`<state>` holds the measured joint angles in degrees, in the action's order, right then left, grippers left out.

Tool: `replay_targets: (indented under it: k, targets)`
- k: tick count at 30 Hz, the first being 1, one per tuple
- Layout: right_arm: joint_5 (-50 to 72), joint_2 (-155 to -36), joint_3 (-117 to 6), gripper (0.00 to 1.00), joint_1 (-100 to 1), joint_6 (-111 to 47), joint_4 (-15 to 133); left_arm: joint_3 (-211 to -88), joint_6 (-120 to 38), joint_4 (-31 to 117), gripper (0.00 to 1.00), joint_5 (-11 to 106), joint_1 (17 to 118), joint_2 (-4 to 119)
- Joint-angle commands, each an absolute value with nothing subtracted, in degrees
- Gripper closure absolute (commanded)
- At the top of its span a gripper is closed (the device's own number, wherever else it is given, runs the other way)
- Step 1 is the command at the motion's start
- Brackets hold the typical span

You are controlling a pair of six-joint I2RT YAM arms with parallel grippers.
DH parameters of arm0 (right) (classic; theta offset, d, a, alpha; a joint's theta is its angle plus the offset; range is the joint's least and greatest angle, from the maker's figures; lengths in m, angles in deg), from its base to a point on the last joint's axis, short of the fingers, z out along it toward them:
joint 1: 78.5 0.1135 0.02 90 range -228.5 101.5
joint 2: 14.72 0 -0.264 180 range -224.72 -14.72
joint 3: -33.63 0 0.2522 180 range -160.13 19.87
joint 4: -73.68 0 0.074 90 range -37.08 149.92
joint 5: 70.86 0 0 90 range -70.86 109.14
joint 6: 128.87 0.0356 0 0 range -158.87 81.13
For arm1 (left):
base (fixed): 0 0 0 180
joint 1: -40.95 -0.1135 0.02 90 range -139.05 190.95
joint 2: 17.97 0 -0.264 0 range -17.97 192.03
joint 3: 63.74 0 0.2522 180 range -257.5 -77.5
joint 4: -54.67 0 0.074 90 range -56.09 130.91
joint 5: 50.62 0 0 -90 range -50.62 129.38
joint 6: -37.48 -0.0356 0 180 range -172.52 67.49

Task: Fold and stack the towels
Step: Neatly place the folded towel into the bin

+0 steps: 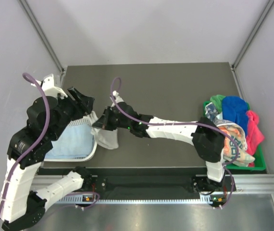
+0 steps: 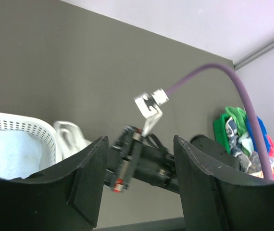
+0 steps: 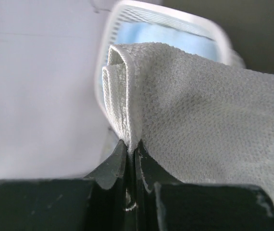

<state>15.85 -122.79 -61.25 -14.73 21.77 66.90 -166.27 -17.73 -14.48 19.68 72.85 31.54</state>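
Here, the right gripper holds its jaws clamped on the doubled edge of a whitish-grey terry towel, which hangs just beside a white plastic mesh basket containing a pale blue towel. The left gripper hovers above the basket, jaws apart and empty. A clean fold probably requires pinching both layers while the free end spreads flat on the dark table. Assorted coloured towels lie heaped in a green tray.

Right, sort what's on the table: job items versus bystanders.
Job: whitish-grey towel, pinched by the right gripper; pale blue towel; heap of coloured towels; white mesh basket.
Bystanders: green tray; purple cable.
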Motion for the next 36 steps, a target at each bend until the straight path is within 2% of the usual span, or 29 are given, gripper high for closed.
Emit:
replay_targets:
  k: [1, 13, 36]
  targets:
    - [16.5, -128.44, -69.13, 1.0, -11.97, 26.96, 72.83, -168.38, -18.24, -17.0, 0.39, 22.76, 72.68, 30.19]
    - [16.94, -143.56, -90.24, 1.0, -7.4, 32.32, 74.06, -172.42, -20.43, -24.21, 0.4, 26.63, 72.59, 26.85]
    - [18.87, -164.13, -110.28, 1.0, -5.73, 37.51, 86.98, -170.31, -20.61, -21.58, 0.41, 28.57, 72.68, 26.41]
